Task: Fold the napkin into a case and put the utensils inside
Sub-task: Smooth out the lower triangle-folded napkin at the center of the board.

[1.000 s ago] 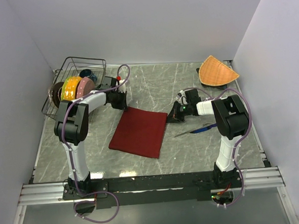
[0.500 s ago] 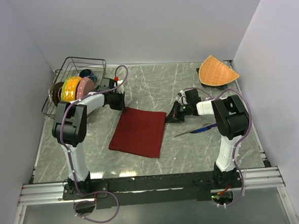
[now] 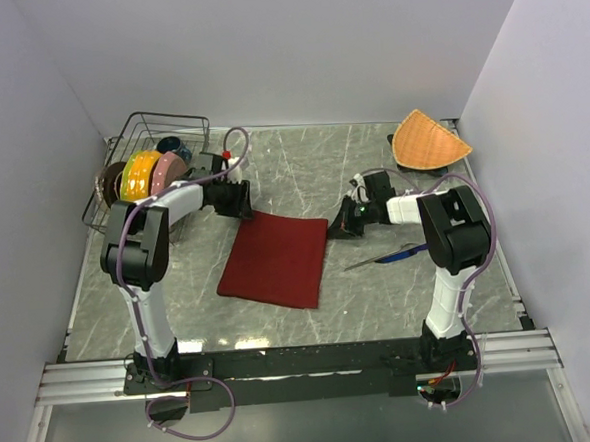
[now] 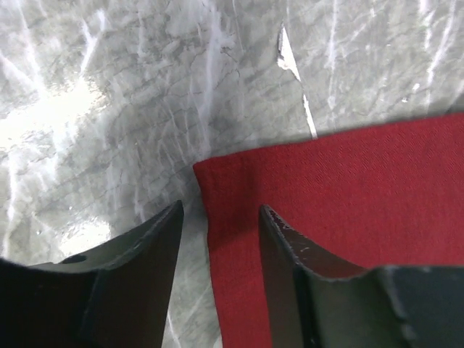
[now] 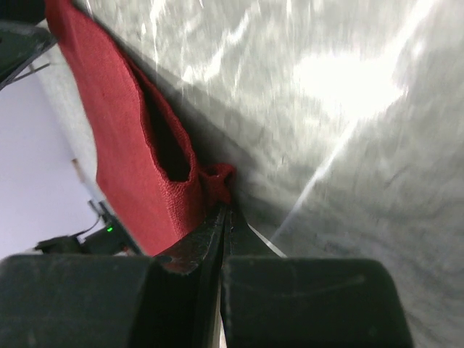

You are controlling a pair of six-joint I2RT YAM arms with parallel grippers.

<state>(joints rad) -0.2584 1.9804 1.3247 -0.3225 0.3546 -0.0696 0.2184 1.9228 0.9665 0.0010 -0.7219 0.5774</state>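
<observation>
Napkin (image 3: 274, 259) flat mid-table, folded double; the left gripper (image 4: 221, 217) has just parted its jaws halfway, letting go of the far-left corner, while the right gripper (image 5: 223, 212) stays closed on the far-right corner: this fold appears laid, utensils (image 3: 397, 254) still outside.

Napkin (image 3: 274, 259) lies on the table (image 3: 302, 170), midway between my arms. My left gripper (image 4: 217, 217) is at its far left corner, the corner between the jaws. My right gripper (image 3: 343, 223) is on its far right corner. Fork (image 3: 363, 263) and knife (image 3: 402, 252) lie just right of the napkin. Wire rack (image 3: 191, 122) stands far left with plates (image 3: 142, 173) in it. Woven mat (image 3: 428, 140) lies in the far right corner.
</observation>
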